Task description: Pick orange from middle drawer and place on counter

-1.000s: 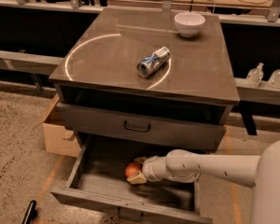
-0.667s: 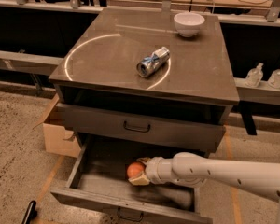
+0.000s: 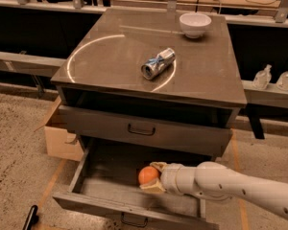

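The orange (image 3: 147, 175) sits inside the open middle drawer (image 3: 93, 191), near the middle of its floor. My gripper (image 3: 152, 176) reaches in from the right on a white arm, with its tan fingers (image 3: 158, 166) above and below the orange, closed on it. The counter (image 3: 110, 56) is the glossy grey-brown cabinet top above, with a curved light reflection.
A crushed silver can (image 3: 158, 63) lies on its side in the middle of the counter. A white bowl (image 3: 195, 24) stands at its back right. The drawer above (image 3: 141, 129) is shut. A cardboard box (image 3: 62, 140) stands left of the cabinet. Two bottles (image 3: 275, 77) sit on a shelf at right.
My arm has drawn slightly to the right and the orange has moved with the gripper, a little toward the drawer's centre.
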`<state>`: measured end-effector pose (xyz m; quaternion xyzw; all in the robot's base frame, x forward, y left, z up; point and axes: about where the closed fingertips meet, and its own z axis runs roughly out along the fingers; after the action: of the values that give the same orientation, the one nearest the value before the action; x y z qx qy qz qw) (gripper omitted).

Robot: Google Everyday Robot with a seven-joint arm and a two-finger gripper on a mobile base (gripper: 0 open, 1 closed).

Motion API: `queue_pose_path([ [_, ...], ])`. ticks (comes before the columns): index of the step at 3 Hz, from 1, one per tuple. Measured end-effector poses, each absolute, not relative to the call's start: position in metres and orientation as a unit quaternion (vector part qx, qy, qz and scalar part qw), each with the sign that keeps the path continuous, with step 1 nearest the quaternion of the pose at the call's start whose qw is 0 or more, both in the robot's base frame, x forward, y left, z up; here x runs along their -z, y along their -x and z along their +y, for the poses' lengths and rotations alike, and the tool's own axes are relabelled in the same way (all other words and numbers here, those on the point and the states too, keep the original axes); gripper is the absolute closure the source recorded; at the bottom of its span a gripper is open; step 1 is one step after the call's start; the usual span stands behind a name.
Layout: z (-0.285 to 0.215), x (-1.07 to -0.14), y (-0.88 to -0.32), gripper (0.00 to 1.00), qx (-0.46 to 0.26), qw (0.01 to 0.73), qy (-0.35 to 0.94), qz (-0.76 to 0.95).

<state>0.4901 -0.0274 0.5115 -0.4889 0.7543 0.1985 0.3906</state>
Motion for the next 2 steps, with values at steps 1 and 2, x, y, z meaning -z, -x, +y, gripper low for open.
queue_pose_path([
  [1,-0.047,-0.565,-0.476,1.00,-0.204,0.411,0.494,0.738],
  [2,-0.073,-0.626,-0.463,1.00,-0.207,0.429,0.509,0.717],
])
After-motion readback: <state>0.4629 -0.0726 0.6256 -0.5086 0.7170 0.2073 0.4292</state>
